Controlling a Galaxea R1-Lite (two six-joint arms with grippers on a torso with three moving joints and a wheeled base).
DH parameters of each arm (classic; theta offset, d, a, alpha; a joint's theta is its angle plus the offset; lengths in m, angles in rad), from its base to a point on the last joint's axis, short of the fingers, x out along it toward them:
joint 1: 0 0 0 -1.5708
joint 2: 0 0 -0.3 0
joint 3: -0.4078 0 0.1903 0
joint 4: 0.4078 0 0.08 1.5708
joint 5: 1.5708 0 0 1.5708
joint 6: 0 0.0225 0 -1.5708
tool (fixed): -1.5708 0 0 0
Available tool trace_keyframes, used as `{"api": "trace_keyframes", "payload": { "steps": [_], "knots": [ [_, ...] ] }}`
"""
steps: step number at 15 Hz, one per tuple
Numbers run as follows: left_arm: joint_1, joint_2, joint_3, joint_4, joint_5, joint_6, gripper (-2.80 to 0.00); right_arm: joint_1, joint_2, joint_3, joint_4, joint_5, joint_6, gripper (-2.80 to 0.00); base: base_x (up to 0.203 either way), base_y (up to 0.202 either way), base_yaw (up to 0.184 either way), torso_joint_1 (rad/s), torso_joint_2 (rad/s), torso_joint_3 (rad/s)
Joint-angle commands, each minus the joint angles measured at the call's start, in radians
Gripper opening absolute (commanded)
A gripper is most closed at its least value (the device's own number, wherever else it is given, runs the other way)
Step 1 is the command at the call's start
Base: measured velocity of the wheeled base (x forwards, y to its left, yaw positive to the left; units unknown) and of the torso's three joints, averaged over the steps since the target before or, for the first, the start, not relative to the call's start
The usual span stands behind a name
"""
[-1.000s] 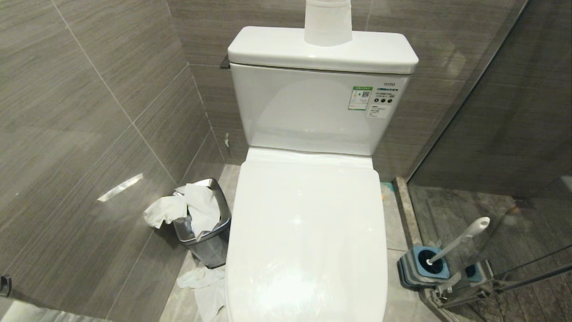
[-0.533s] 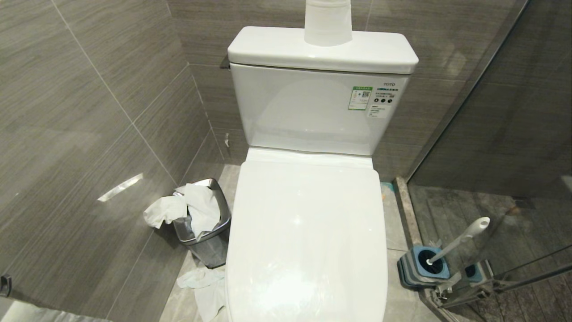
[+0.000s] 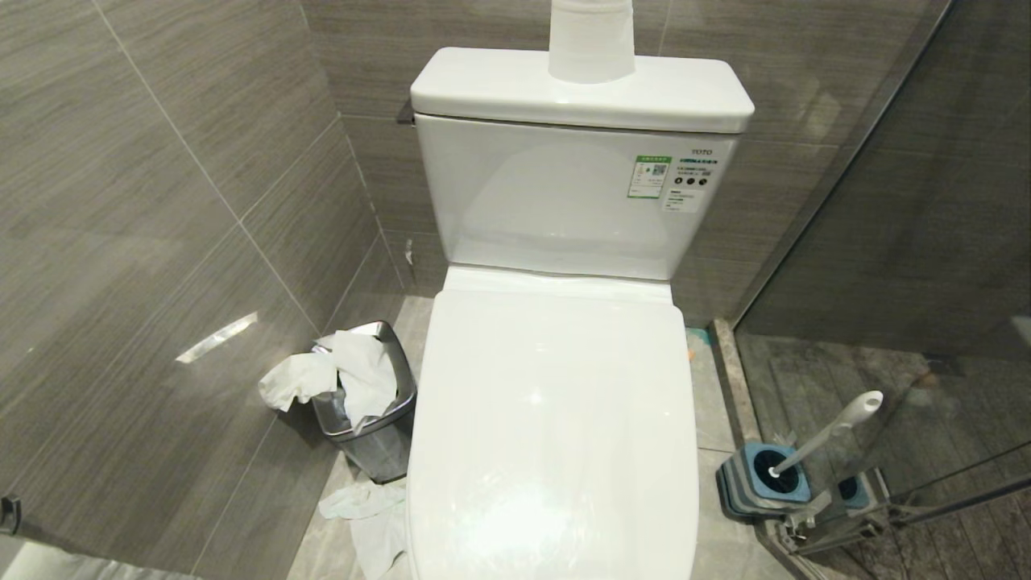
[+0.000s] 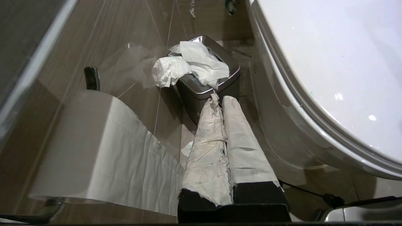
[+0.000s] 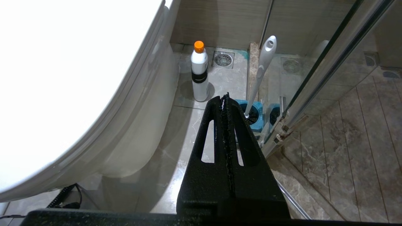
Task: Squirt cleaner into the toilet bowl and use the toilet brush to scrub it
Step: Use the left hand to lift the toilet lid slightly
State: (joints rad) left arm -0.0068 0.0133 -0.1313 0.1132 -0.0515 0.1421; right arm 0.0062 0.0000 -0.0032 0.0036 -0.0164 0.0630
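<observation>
The toilet (image 3: 556, 419) fills the middle, lid down over the bowl, a paper roll (image 3: 591, 40) on the tank at the far end. Left of it, a steel bin (image 3: 374, 427) spills tissue. Right, by the glass door (image 5: 317, 78), the brush (image 3: 830, 427) stands in its holder (image 3: 753, 483); a white bottle (image 5: 199, 73) stands on the floor beyond it. Left gripper (image 4: 220, 100), jaws pressed together and empty, points at the bin; right gripper (image 5: 224, 102), jaws likewise closed on nothing, aims at the holder.
</observation>
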Motion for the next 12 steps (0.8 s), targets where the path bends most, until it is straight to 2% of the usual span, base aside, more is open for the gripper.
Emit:
{"api": "trace_keyframes", "payload": {
  "steps": [1, 6, 12],
  "knots": [
    [-0.001, 0.056, -0.127, 0.087, -0.013, 0.006, -2.8, 0.0, 0.0, 0.0, 0.001, 0.0, 0.001, -2.8, 0.0, 0.0, 0.0, 0.0, 0.0, 0.0],
    [-0.005, 0.231, -0.27, 0.112, -0.056, 0.038, -2.8, 0.0, 0.0, 0.0, 0.001, 0.0, 0.001, -2.8, 0.0, 0.0, 0.0, 0.0, 0.0, 0.0],
    [-0.008, 0.616, -0.457, 0.073, -0.117, 0.054, -2.8, 0.0, 0.0, 0.0, 0.001, 0.0, 0.001, -2.8, 0.0, 0.0, 0.0, 0.0, 0.0, 0.0]
  ]
}}
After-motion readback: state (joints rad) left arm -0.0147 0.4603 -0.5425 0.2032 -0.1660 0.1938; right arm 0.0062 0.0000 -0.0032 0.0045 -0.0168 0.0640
